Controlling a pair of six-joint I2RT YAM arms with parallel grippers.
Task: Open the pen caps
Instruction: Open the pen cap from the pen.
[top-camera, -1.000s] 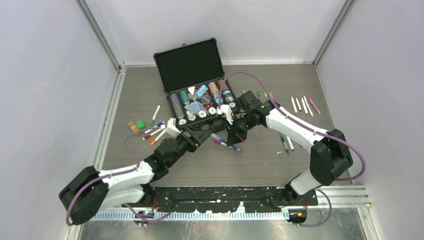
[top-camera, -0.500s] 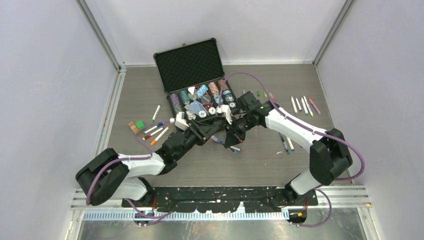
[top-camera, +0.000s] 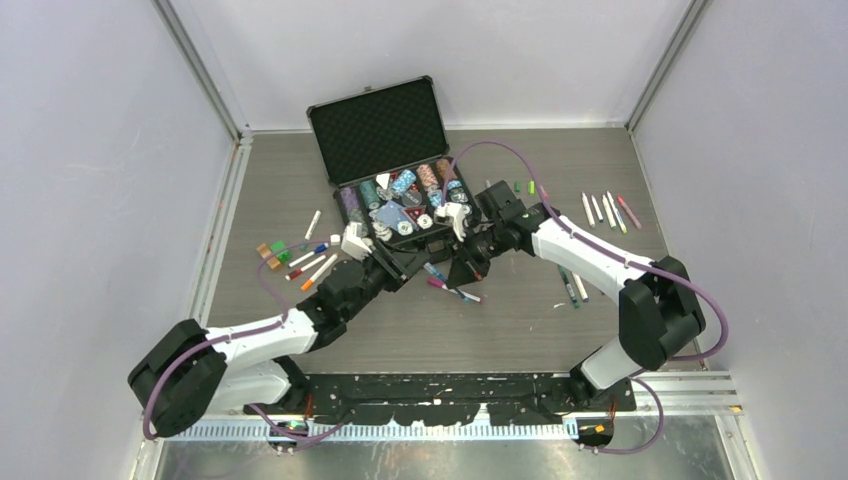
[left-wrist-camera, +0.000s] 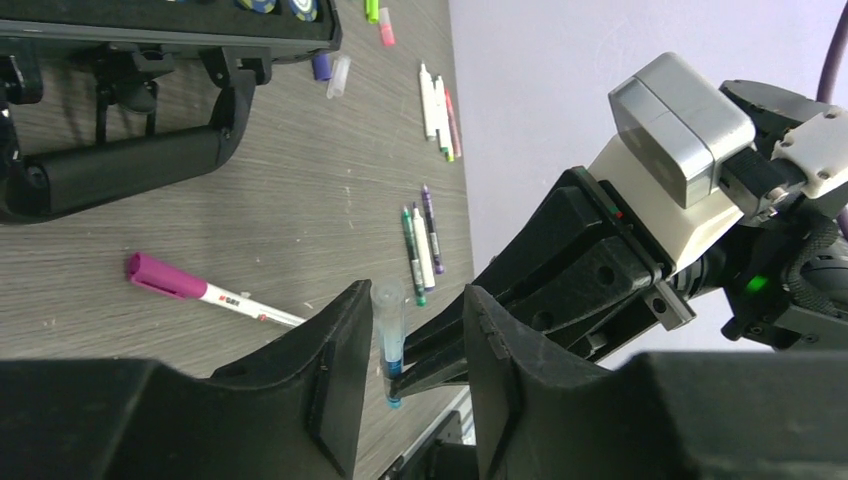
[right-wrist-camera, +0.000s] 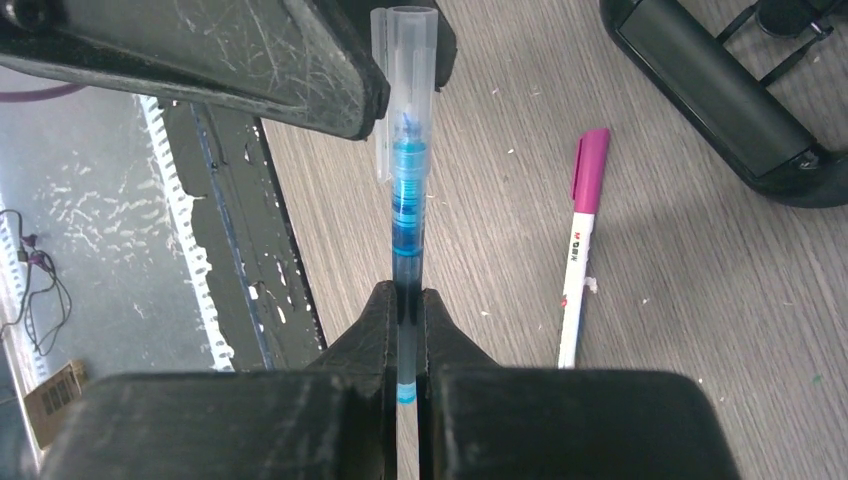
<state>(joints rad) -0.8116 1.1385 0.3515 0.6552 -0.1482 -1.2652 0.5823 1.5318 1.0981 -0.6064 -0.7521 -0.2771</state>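
The right hand (right-wrist-camera: 408, 300) is clenched on the lower barrel of a slim blue-inked pen (right-wrist-camera: 409, 220). Its scuffed black fingers (right-wrist-camera: 350, 400) press flat against the tube from both sides. The pen's clear plastic cap (right-wrist-camera: 404, 60), a see-through cylinder with a side clip, is on and points toward the left hand (left-wrist-camera: 415, 320). That hand is spread. Its two broad, matte black fingers (left-wrist-camera: 340, 380) flank the cap with a clear gap on one side, and whether the nearer finger touches the cap I cannot tell.

Both hands meet above the grey wood-grain counter (top-camera: 520, 320), just in front of the open black hard case (top-camera: 380, 130) holding striped chips (top-camera: 400, 190). On the counter below lies a white-barrelled pen with a magenta cap (right-wrist-camera: 582, 240). Its barrel carries small red print, too fine to read.
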